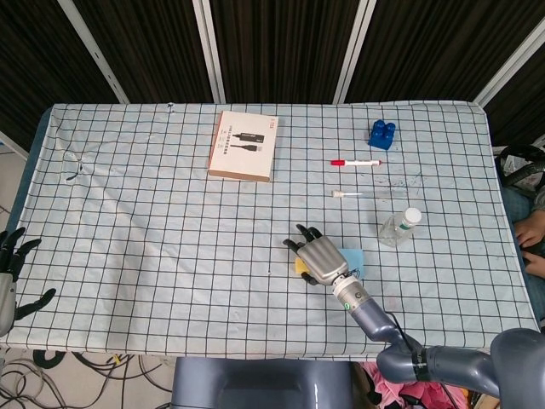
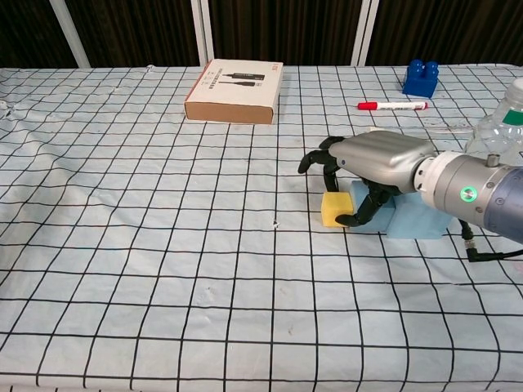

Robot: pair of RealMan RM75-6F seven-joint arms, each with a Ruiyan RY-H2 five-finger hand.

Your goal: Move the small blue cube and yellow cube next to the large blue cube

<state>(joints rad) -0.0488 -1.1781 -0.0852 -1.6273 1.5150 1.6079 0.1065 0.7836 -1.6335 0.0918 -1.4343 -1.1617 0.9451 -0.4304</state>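
Observation:
The yellow cube point(image 2: 333, 210) sits on the cloth against the left side of the large light-blue cube point(image 2: 417, 222). My right hand point(image 2: 376, 159) arches over both and grips the yellow cube between thumb and fingers. In the head view the hand point(image 1: 319, 258) covers most of the yellow cube point(image 1: 301, 266) and part of the light-blue cube point(image 1: 352, 257). The small dark-blue cube point(image 1: 381, 132) stands at the far right of the table, away from both hands. My left hand point(image 1: 13, 273) hangs off the table's left edge with its fingers spread, holding nothing.
A flat cardboard box point(image 1: 243, 145) lies at the back centre. A red-capped marker point(image 1: 356, 162) and a small white stick point(image 1: 345, 194) lie between the hand and the dark-blue cube. A plastic bottle point(image 1: 399, 227) lies right of the hand. A person's arm point(image 1: 528, 226) shows at the right edge.

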